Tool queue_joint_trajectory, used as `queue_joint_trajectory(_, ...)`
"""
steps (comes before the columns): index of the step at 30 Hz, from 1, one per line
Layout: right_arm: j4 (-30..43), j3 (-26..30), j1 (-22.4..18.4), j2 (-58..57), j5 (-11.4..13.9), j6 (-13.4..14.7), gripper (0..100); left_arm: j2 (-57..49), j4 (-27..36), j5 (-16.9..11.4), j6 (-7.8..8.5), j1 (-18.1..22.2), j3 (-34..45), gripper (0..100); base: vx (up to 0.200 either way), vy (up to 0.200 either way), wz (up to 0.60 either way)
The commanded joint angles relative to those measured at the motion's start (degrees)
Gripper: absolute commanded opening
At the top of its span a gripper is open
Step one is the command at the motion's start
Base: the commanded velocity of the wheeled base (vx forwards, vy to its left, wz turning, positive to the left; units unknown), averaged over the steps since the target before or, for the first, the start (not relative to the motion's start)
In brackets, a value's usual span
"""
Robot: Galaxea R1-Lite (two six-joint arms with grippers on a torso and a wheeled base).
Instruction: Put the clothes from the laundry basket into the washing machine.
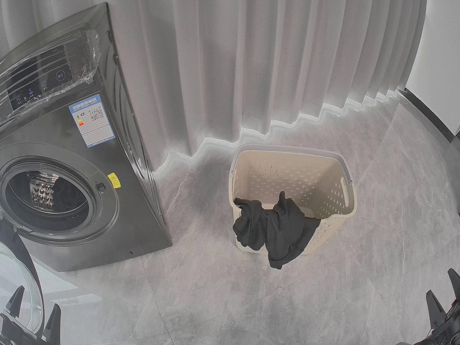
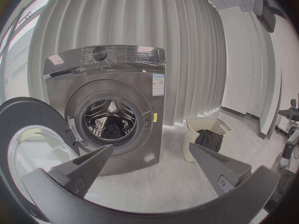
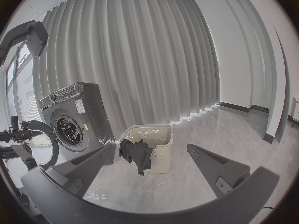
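Door (image 1: 19,283) of the washing machine (image 1: 72,135) stands open at the far left. The left fingers (image 1: 52,319) are just beside its glass, well above the floor (image 1: 215,288). The left fingers are spread apart and carry nothing. In the left wrist view they point toward the machine front, and the drum (image 2: 109,122) opening lies ahead of them, well apart. One dark garment (image 2: 112,130) lies at the bottom of the drum.

To the right of the machine, the laundry basket (image 1: 297,168) stands upright on the floor, close to the white curtain (image 1: 239,49). Dark clothes (image 1: 278,228) hang over its near rim, part inside the basket and part down the outer wall. The clothes lie between the two arms, well apart from both sets of fingers and touched by neither.

At the far right, the right fingers (image 1: 433,310) sit well above the floor, likewise spread apart and empty. In the right wrist view the basket and the clothes lie ahead of them, in line with the gap.
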Motion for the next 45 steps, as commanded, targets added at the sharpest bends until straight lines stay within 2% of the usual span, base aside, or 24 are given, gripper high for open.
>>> queue_joint_trajectory(1, 0.0, 1.0, 0.0, -0.3, 0.0, 0.0, 100, -0.9, 0.0, 0.1, -0.04, 0.0, 1.0, 100, 0.0, 0.0, 0.0)
queue_joint_trajectory(8, -0.1, 1.0, 0.0, -0.3, 0.0, 0.1, 100, -0.8, 0.0, 0.0, 0.14, 0.0, 1.0, 100, 0.0, 0.0, -0.51)
queue_joint_trajectory(31, 0.0, 1.0, 0.0, -0.3, 0.0, 0.1, 100, -0.8, 0.0, 0.0, -0.04, 0.0, 1.0, 100, 0.0, 0.0, 0.0)
queue_joint_trajectory(34, 0.0, 1.0, 0.0, -0.3, 0.0, 0.1, 100, -0.8, 0.0, 0.0, -0.04, 0.0, 1.0, 100, 0.2, -0.2, 0.0)
queue_joint_trajectory(45, 0.0, 1.0, 0.0, -0.3, 0.0, 0.1, 100, -0.8, 0.0, 0.0, -0.04, 0.0, 1.0, 100, 0.0, 0.0, 0.0)
